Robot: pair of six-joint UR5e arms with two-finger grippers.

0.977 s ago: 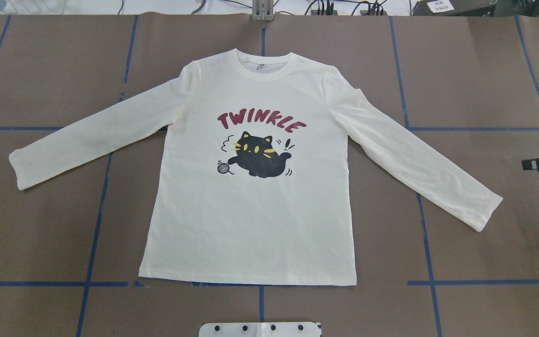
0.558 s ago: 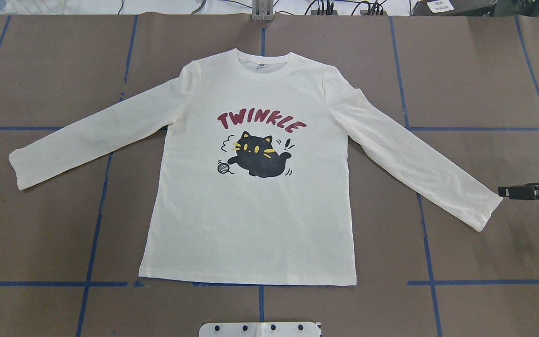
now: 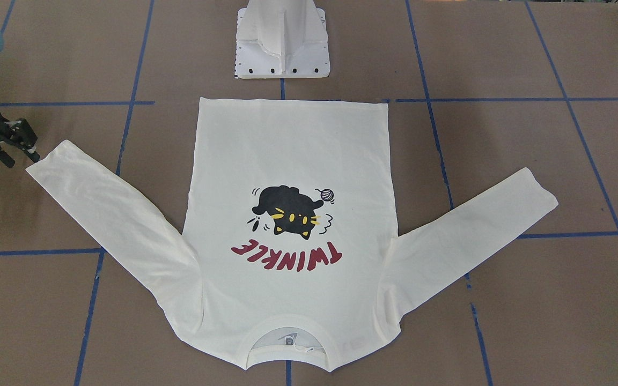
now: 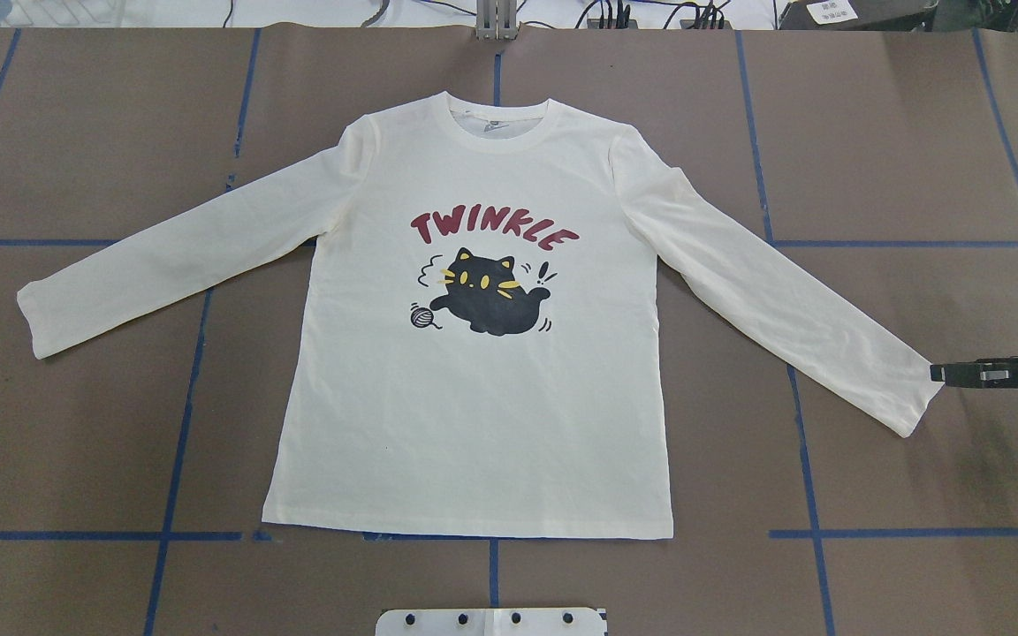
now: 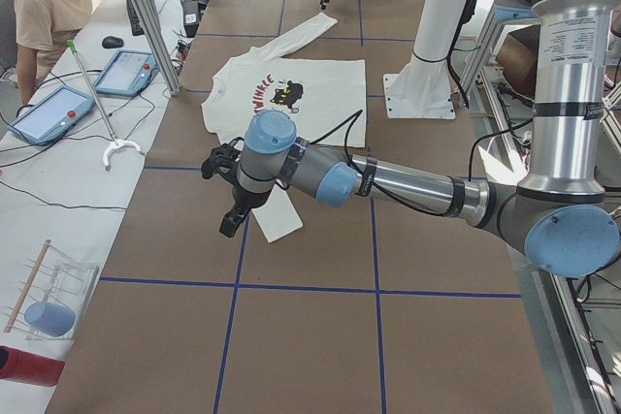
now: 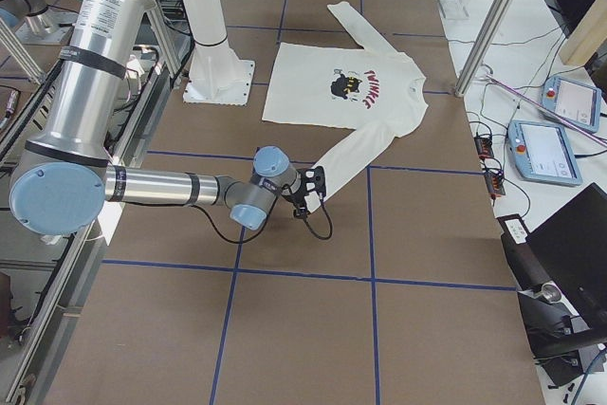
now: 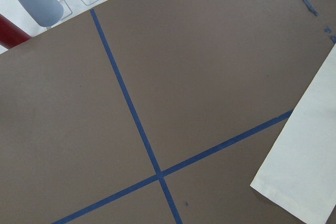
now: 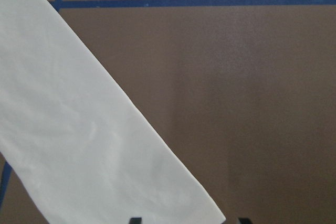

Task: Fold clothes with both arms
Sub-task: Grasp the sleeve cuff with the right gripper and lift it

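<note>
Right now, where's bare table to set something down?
Two wide bare patches of table on the robot's side of the left sleeve and the right sleeve, flanking the T-shirt body. The far corners beside the collar are bare too. Crowded at the right cuff, where the right fingers are closing.

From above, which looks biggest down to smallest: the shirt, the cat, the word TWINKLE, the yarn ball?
1. shirt
2. cat and word TWINKLE: close, word wider, cat taller
3. yarn ball
</note>
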